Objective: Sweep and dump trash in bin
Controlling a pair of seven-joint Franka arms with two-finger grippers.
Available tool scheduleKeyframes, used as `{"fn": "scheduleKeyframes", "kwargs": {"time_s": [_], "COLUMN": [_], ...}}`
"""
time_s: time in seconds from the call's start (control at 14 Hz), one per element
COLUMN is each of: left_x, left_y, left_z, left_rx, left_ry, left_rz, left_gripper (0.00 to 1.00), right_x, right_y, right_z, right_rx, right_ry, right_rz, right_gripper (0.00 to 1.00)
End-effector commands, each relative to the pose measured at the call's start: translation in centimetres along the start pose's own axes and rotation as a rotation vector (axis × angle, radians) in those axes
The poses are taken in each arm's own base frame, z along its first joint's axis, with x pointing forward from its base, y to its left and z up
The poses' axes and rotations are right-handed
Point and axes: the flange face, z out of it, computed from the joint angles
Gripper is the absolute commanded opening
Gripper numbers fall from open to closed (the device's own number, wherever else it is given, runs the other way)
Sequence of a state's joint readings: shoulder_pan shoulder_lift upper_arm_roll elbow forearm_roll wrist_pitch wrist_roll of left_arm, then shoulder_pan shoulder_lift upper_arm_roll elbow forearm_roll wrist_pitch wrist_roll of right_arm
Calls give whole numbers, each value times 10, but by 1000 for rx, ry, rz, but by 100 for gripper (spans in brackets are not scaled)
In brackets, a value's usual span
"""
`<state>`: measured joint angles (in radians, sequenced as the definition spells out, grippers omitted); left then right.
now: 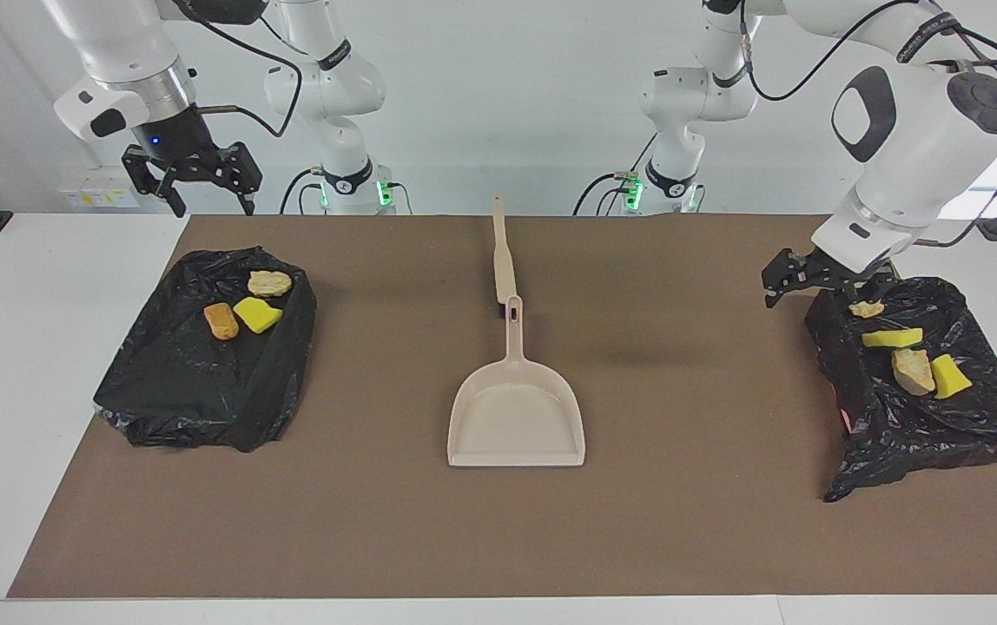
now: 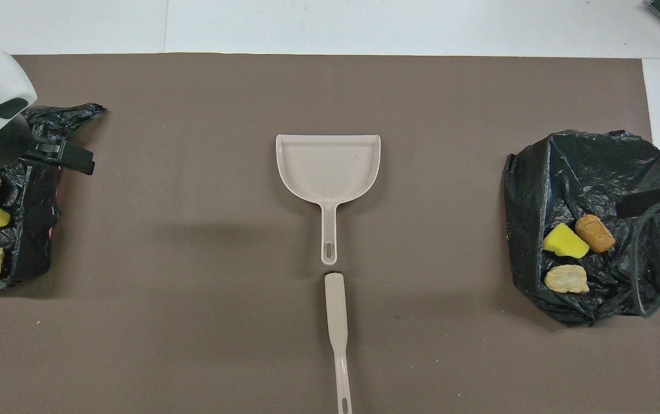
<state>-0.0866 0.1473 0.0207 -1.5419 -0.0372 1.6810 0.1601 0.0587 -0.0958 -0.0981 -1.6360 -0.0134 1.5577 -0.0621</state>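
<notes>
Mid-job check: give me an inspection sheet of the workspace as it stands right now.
Surface: brown mat on white table.
Job's things: yellow sponge and tan bread-like scraps on crumpled black bag at right arm's end and black bag at left arm's end; empty beige plastic dustpan mid-mat, beige brush handle nearer the robots.
Clutter: nothing seen.
Grippers: left gripper open, empty, over its bag's edge; right gripper open, empty, waiting raised.
Cables: black, along both arms.
Surroundings: white wall.
</notes>
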Motion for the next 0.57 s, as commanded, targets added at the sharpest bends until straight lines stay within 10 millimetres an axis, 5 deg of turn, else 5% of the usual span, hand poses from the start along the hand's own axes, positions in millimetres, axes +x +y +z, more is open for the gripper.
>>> {"fn": "scheduleKeyframes", "kwargs": {"time_s": [0.0,0.21,0.5], "left_x": [-19,-44,-72], "left_y": [15,14,-12], "left_z": [-17,-33,-48], "left_rx": [-2,-2,-1], "left_ry": [-15,-15,-3], "left_rz": [-16,-31,-90], "left_gripper": [100,100,100], "right_x": [-5,-6,-7], "right_y": [3,3,3], "right_z": [-3,-3,-2], "right_rx": [6,6,7], "right_ry": [-14,-19,-35], "right_rz": [-16,-16,-17], "right_gripper": [100,100,100]}}
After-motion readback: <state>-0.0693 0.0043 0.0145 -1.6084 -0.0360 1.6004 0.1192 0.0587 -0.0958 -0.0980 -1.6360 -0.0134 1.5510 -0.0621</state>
